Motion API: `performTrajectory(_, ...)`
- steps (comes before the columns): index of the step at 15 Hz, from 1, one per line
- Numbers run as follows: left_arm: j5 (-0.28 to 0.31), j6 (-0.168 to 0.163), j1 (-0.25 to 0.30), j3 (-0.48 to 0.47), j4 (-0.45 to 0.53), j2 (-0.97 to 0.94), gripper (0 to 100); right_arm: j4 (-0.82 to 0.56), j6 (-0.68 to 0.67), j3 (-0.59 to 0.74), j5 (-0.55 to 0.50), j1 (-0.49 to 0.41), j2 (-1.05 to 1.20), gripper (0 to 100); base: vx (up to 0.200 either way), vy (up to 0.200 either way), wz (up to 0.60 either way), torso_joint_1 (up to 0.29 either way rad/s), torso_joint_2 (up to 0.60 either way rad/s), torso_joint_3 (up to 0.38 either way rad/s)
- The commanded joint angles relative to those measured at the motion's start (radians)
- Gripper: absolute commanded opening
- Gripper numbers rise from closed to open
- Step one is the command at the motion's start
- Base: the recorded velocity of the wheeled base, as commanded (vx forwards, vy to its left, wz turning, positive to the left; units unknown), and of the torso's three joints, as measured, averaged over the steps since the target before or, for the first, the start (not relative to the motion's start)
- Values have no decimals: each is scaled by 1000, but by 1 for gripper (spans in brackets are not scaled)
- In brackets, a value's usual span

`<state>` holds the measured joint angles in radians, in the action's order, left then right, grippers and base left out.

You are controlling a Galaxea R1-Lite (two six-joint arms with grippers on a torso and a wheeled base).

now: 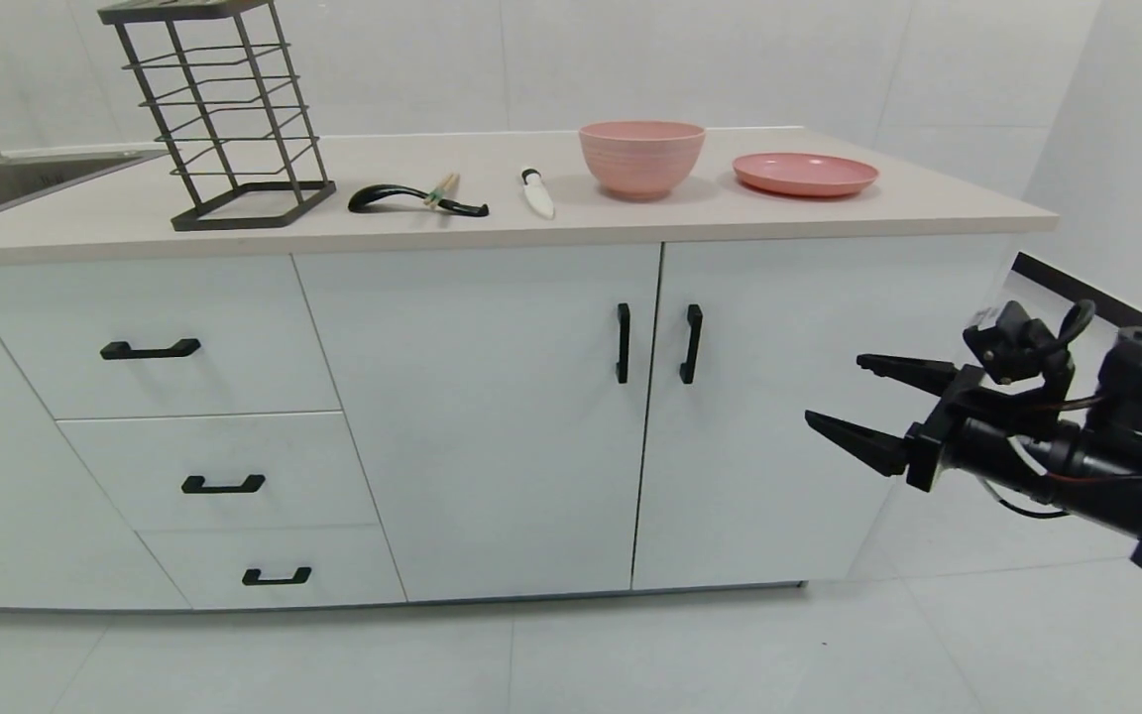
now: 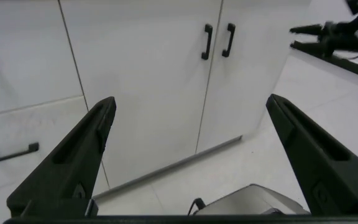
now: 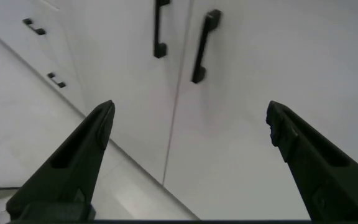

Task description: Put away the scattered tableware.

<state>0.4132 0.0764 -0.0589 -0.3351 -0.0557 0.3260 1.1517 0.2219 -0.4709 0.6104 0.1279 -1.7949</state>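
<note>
Where the counter ran left to right, tableware lay in a row: black ladle, chopsticks touching its handle, white knife, upright pink bowl with its inside hidden, and pink plate rightmost. Wire rack and sink stood left. Right gripper and left gripper faced the cabinet doors, both spread wide, grasping nothing.
</note>
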Motion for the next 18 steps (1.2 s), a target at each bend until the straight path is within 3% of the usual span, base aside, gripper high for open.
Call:
performTrajectory(1, 29, -10, -1, -117, -22, 176, 100, 40, -1, -22, 20, 30, -107, 100, 0, 0, 0, 0, 0, 0)
performTrajectory(2, 79, -61, -1, -168, -49, 283, 100, 51, -1, -23, 23, 49, -135, 100, 0, 0, 0, 0, 0, 0)
performTrajectory(3, 104, -79, 1, -182, -92, 341, 100, 52, -1, -31, 23, 61, -141, 100, 0, 0, 0, 0, 0, 0)
performTrajectory(5, 113, -81, -7, -179, -138, 389, 100, 52, -1, -45, 23, 68, -146, 100, 0, 0, 0, 0, 0, 0)
performTrajectory(8, 121, -87, -79, -185, -187, 498, 100, 52, -3, -84, 48, 76, -158, 100, 0, 0, 0, 0, 0, 0)
performTrajectory(9, 133, -124, -148, -185, -194, 542, 100, 52, -4, -107, 95, 76, -170, 100, 0, 0, 0, 0, 0, 0)
performTrajectory(10, 134, -181, -203, -185, -200, 588, 100, 52, -4, -129, 115, 73, -185, 100, 0, 0, 0, 0, 0, 0)
performTrajectory(11, 134, -213, -225, -185, -207, 616, 100, 52, -3, -140, 123, 70, -193, 100, 0, 0, 0, 0, 0, 0)
performTrajectory(13, 134, -389, -259, -197, -234, 743, 100, 52, -6, -169, 166, 67, -215, 100, 0, 0, 0, 0, 0, 0)
performTrajectory(14, 136, -432, -266, -223, -234, 794, 100, 52, -6, -170, 180, 62, -222, 100, 0, 0, 0, 0, 0, 0)
performTrajectory(16, 148, -457, -306, -308, -237, 903, 100, 54, -1, -193, 189, 49, -259, 100, 0, 0, 0, 0, 0, 0)
performTrajectory(18, 279, -457, -406, -394, -237, 996, 100, 66, 1, -241, 216, 38, -297, 100, 0, 0, 0, 0, 0, 0)
